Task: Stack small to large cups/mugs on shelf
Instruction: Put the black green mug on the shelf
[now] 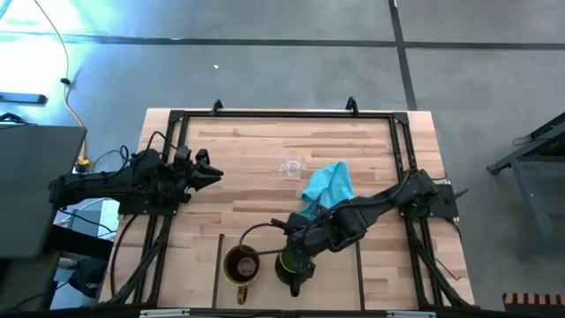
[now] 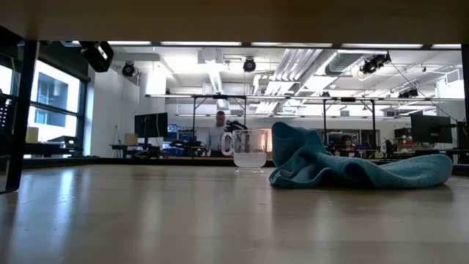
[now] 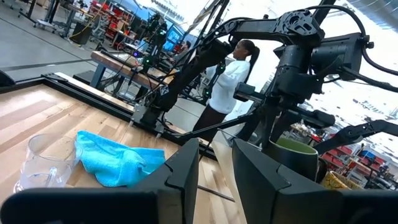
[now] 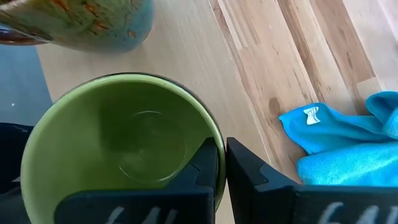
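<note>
while the left gripper [image 1: 214, 174] hangs over the table's left side with a narrow gap between its fingers, holding nothing, we see the brown handled ceramic mug [image 1: 241, 266] in a bay of the light wooden slatted shelf [image 1: 196, 283]. just right of it, the right gripper [image 4: 222, 163] pinches the rim of the green-lined dark mug [image 4: 121, 147]. the small clear glass cup [image 1: 292, 165] stands mid-table beside the crumpled turquoise cloth [image 1: 328, 187].

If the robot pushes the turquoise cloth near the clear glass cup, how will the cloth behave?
The crumpled turquoise cloth looks soft, so it would probably fold and bunch rather than slide whole. It seems light. It lies close to the small clear glass cup, so a push might nudge that cup.
</note>
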Available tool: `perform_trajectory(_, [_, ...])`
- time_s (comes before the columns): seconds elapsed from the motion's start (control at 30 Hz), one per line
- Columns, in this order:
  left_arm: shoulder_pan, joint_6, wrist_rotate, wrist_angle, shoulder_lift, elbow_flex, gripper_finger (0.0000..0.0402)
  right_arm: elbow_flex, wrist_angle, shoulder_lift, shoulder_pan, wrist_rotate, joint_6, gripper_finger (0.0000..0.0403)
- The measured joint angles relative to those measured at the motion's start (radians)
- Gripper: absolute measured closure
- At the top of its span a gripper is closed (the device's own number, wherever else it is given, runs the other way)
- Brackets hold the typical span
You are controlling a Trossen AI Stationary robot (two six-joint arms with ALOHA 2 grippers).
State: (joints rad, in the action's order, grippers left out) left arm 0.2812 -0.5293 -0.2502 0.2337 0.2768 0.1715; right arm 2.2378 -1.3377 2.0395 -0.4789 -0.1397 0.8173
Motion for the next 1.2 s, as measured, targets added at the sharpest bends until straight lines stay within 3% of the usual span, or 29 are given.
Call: perform_trajectory(1.2, [0.0,-0.002,-0.004,-0.001,0.0,0.0,0.0316,0.001,0.034,0.013,0.0,0.051,-0.004,0.038])
